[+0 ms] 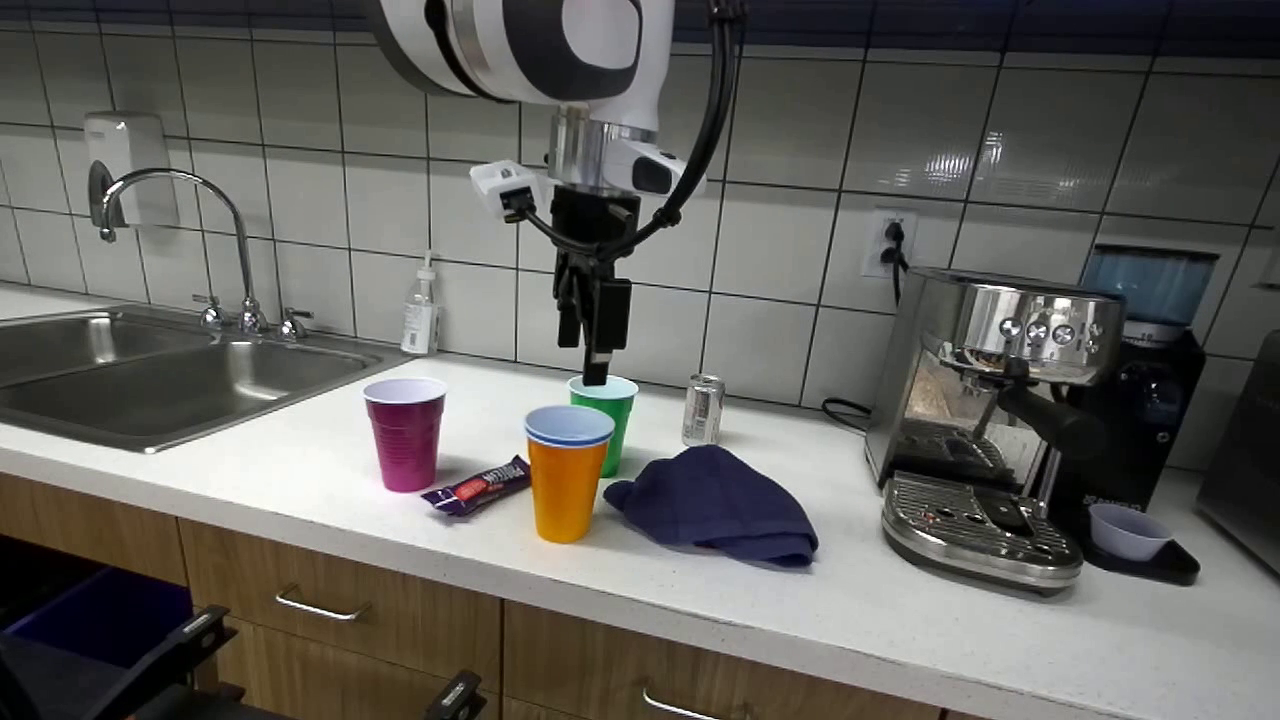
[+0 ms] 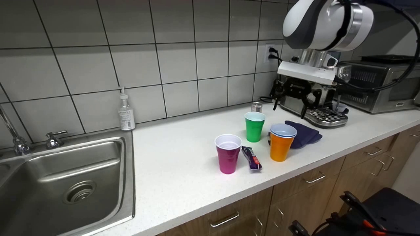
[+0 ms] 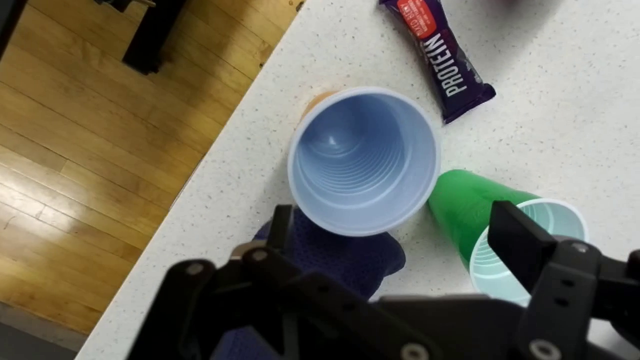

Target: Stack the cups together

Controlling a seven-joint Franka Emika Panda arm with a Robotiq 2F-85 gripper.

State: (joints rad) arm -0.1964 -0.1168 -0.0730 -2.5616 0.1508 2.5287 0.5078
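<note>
Wrist view shows nearest the two black fingers [image 3: 520, 245], spread wide, with nothing pinched between them. One of them covers part of the rim of the tapered green plastic cup [image 3: 472, 215], so this cup seems to lie toward that side, not under the middle of the gap. Its long axis is upright, as both exterior views confirm; I judge that a sideways shift, then a straight descent, would suit it, if it is next. Somewhat farther, the tapered blue plastic cup [image 3: 364, 162] sits nested in the tapered orange plastic cup [image 1: 563, 490], whose wall is clear in an exterior view. Farthest, beyond the dark purple wrapped protein bar [image 3: 440, 60], the tapered magenta plastic cup [image 2: 228, 154] stands upright on the white speckled worktop [image 3: 550, 140], well apart.
</note>
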